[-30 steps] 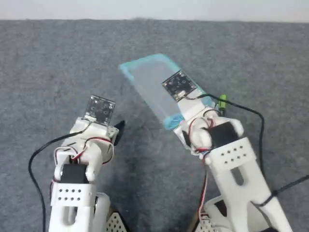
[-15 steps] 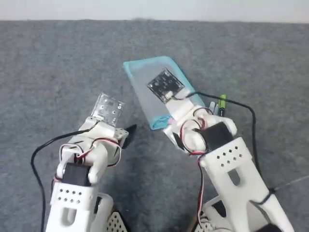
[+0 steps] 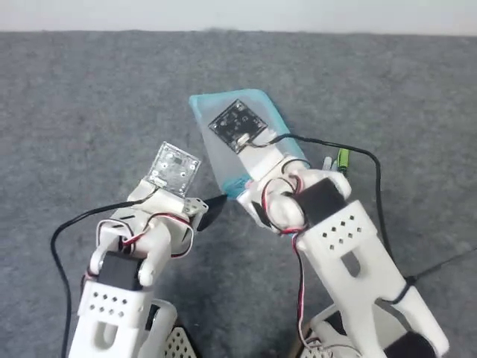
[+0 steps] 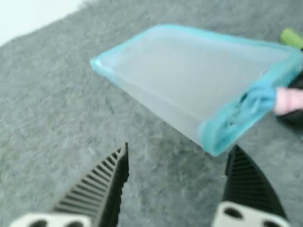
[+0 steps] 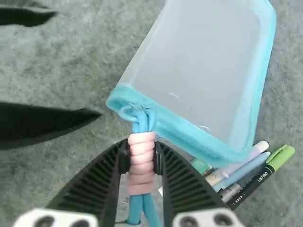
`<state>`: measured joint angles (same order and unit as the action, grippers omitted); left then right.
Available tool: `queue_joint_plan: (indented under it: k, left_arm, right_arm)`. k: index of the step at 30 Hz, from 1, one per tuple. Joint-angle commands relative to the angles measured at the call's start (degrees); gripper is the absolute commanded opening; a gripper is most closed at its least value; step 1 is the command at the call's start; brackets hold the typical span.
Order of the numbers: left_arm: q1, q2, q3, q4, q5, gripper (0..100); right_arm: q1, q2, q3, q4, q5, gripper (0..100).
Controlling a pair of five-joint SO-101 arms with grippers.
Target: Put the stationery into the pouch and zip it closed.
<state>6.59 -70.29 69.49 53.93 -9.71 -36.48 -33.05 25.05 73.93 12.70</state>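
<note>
Moved: right tool [image 5: 141,150], pinching the pink zipper pull [image 5: 140,163], has dragged the pouch [image 5: 203,71] leftward over the worktop [image 3: 89,97]; left tool [image 4: 180,150], spread, has advanced toward its near corner. Step, judged: bracing the pouch for unzipping, so the left tool must grip that corner. Pens [image 5: 255,170] lie loose just beside the pouch, partly under its edge.

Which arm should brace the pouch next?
Probably left. The left jaws are open and empty, close to the pouch's near corner. The right jaws are shut on the pink pull.
</note>
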Motion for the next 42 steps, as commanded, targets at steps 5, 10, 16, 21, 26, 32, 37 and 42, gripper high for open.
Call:
queue_joint_plan:
  k: [5,10,16,21,26,32,37,42]
  left_arm:
    - [-0.09,0.26,1.89,-7.03,0.79,32]
    - [-0.09,0.26,3.30,-10.11,0.79,32]
    - [-0.26,0.26,7.52,-14.77,0.70,32]
    - [-4.40,0.26,7.52,-17.76,1.05,32]
    - [-4.48,0.09,7.78,-17.67,1.14,31]
    - [-4.75,-0.09,7.87,-17.67,1.14,15]
    - [-5.10,-0.18,8.84,-17.85,1.14,1]
    - [-9.58,-0.18,11.56,-21.19,1.14,1]
  right_arm:
    - [-1.98,-6.55,-3.69,2.24,-0.44,0.6]
    - [-2.07,-6.81,-3.78,5.14,1.49,0.6]
    - [-2.68,-7.08,-3.78,7.96,4.13,0.6]
    - [-8.31,-10.68,-3.34,13.32,8.97,0.6]
    - [-9.27,-12.44,-2.11,14.20,9.67,0.6]
    - [-7.69,-13.05,3.96,12.09,9.67,0.6]
    - [0.13,-13.05,5.19,11.65,10.02,0.6]
    - [12.35,-12.44,5.45,11.65,13.36,0.6]
